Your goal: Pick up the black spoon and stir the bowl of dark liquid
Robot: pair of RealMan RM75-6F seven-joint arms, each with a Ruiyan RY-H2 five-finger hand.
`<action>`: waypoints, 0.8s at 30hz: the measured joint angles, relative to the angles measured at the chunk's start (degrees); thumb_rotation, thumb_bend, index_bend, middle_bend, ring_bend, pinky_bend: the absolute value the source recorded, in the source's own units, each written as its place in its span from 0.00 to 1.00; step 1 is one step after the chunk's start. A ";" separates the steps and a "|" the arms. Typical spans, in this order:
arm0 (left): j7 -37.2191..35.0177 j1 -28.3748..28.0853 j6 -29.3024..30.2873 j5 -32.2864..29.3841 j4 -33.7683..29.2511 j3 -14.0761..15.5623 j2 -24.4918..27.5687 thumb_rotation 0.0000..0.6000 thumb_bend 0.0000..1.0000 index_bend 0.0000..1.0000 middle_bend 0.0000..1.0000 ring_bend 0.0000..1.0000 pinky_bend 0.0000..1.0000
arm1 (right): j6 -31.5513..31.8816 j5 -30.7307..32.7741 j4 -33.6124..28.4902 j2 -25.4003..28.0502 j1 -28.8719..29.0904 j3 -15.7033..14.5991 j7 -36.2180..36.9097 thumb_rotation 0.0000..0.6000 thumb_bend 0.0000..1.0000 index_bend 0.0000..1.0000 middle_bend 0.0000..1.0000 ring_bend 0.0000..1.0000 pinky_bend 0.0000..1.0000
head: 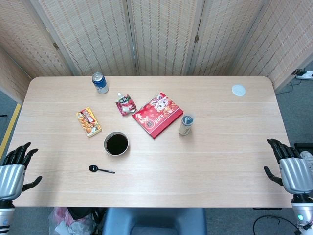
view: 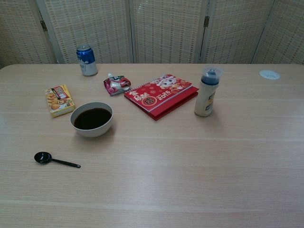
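Observation:
A small black spoon (head: 100, 169) (view: 54, 160) lies flat on the table near the front left, its bowl end to the left. Just behind it stands a pale bowl (head: 116, 144) (view: 91, 119) filled with dark liquid. My left hand (head: 13, 172) hangs off the table's left front corner, fingers apart and empty, well left of the spoon. At the right front edge my right hand (head: 290, 168) is likewise empty with its fingers spread. Neither hand shows in the chest view.
A blue can (head: 100, 82) (view: 87, 60), a red snack pouch (head: 125, 104) (view: 116, 84), a yellow box (head: 88, 122) (view: 59, 99), a red notebook (head: 157, 114) (view: 161, 95) and a capped bottle (head: 186, 124) (view: 206, 92) stand behind the bowl. A white disc (head: 238, 90) (view: 269, 74) lies far right.

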 measured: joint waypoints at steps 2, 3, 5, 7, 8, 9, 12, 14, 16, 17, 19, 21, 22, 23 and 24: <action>0.06 -0.03 -0.11 -0.02 0.02 0.03 -0.05 1.00 0.21 0.21 0.09 0.12 0.17 | -0.01 -0.01 0.05 -0.02 0.01 0.01 0.04 1.00 0.21 0.12 0.13 0.21 0.27; 0.10 -0.04 -0.15 -0.02 0.01 0.06 -0.05 1.00 0.21 0.21 0.09 0.12 0.17 | 0.00 -0.03 0.10 -0.04 -0.01 0.00 0.08 1.00 0.21 0.12 0.13 0.21 0.27; 0.17 -0.04 -0.12 0.07 -0.09 0.10 0.00 1.00 0.21 0.21 0.09 0.12 0.17 | 0.10 -0.09 0.19 -0.06 -0.05 -0.02 0.18 1.00 0.21 0.12 0.13 0.21 0.27; 0.17 -0.01 -0.05 0.14 -0.20 0.13 0.06 1.00 0.21 0.21 0.09 0.12 0.17 | 0.26 -0.15 0.32 -0.08 -0.13 -0.02 0.31 1.00 0.21 0.12 0.13 0.21 0.27; 0.16 0.01 0.00 0.17 -0.27 0.14 0.09 1.00 0.21 0.21 0.09 0.12 0.17 | 0.30 -0.17 0.35 -0.08 -0.17 -0.04 0.37 1.00 0.21 0.12 0.13 0.21 0.27; 0.18 0.04 0.01 0.18 -0.34 0.16 0.13 1.00 0.21 0.21 0.09 0.12 0.17 | 0.42 -0.21 0.40 -0.07 -0.24 -0.06 0.47 1.00 0.21 0.12 0.13 0.21 0.27; 0.24 0.07 0.10 0.28 -0.55 0.19 0.20 1.00 0.21 0.21 0.09 0.12 0.17 | 0.84 -0.34 0.55 -0.09 -0.43 -0.05 0.74 1.00 0.21 0.12 0.13 0.21 0.27; 0.23 0.05 0.17 0.38 -0.60 0.16 0.20 1.00 0.21 0.21 0.09 0.12 0.17 | 1.13 -0.47 0.70 -0.16 -0.54 -0.04 0.98 1.00 0.22 0.12 0.13 0.21 0.28; 0.19 -0.03 0.16 0.57 -0.64 0.17 0.21 1.00 0.21 0.21 0.09 0.12 0.17 | 1.35 -0.66 0.90 -0.21 -0.65 -0.08 1.22 1.00 0.22 0.12 0.13 0.21 0.28; 0.19 -0.06 0.15 0.66 -0.64 0.17 0.22 1.00 0.21 0.21 0.09 0.12 0.17 | 1.41 -0.72 0.94 -0.20 -0.68 -0.09 1.28 1.00 0.22 0.11 0.13 0.21 0.28; 0.15 -0.10 0.25 0.91 -0.66 0.18 0.23 1.00 0.21 0.21 0.09 0.12 0.17 | 1.63 -0.84 1.00 -0.17 -0.76 -0.09 1.42 1.00 0.22 0.10 0.13 0.21 0.27; 0.02 -0.12 0.39 1.09 -0.74 0.16 0.23 1.00 0.21 0.22 0.09 0.12 0.17 | 1.88 -0.89 1.03 -0.13 -0.84 0.00 1.57 1.00 0.22 0.09 0.13 0.21 0.27; -0.07 -0.12 0.54 1.21 -0.78 0.13 0.20 1.00 0.21 0.22 0.09 0.12 0.17 | 2.00 -0.90 1.05 -0.13 -0.88 0.04 1.65 1.00 0.23 0.08 0.13 0.21 0.27; -0.15 -0.12 0.68 1.31 -0.78 0.10 0.16 1.00 0.21 0.22 0.10 0.12 0.17 | 2.10 -0.90 1.07 -0.12 -0.94 0.06 1.75 1.00 0.23 0.07 0.13 0.21 0.27; -0.28 -0.13 0.82 1.46 -0.75 0.06 0.09 1.00 0.21 0.23 0.10 0.12 0.17 | 2.22 -0.90 1.09 -0.11 -1.01 0.08 1.85 1.00 0.23 0.06 0.13 0.21 0.27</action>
